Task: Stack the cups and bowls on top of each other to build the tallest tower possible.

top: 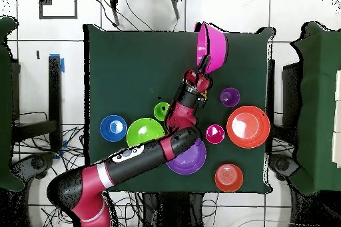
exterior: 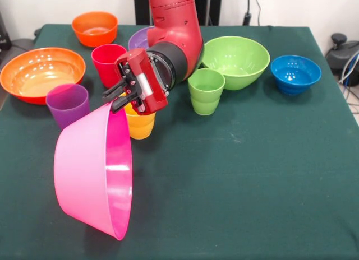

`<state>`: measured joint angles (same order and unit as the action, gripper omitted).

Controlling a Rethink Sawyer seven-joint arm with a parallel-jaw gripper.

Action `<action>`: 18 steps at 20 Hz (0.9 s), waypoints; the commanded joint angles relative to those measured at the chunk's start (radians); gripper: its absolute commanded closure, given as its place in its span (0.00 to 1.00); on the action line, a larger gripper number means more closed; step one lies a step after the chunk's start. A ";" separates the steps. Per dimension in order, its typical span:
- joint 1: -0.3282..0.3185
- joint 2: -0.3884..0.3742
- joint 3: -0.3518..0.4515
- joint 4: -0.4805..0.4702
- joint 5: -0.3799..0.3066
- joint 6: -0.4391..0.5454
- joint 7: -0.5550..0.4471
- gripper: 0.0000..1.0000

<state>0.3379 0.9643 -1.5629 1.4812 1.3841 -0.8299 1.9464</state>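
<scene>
Pink bowl [exterior: 92, 173], the largest piece, hangs tipped on its side by its rim from our gripper [exterior: 118, 101], whose fingers are pinched shut on that rim; its mouth faces sideways, so we judge it must turn level before it can seat on anything. It hangs off the gripper on the side away from the pedestal, towards the table's [exterior: 247, 176] open half, well apart from the large orange bowl [exterior: 40, 74]. Next in size, the lime bowl [exterior: 236, 60] and a purple bowl [top: 188, 158] sit nearer the base, then the blue bowl [exterior: 295, 74]; the yellow cup [exterior: 139, 124] stands just beside the gripper, with the green cup [exterior: 206, 91] near
</scene>
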 commanded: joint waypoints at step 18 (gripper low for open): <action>0.031 0.033 0.147 -0.120 0.045 0.013 -0.067 1.00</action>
<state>0.3402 0.9698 -1.5356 1.4815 1.4143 -0.8297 1.9464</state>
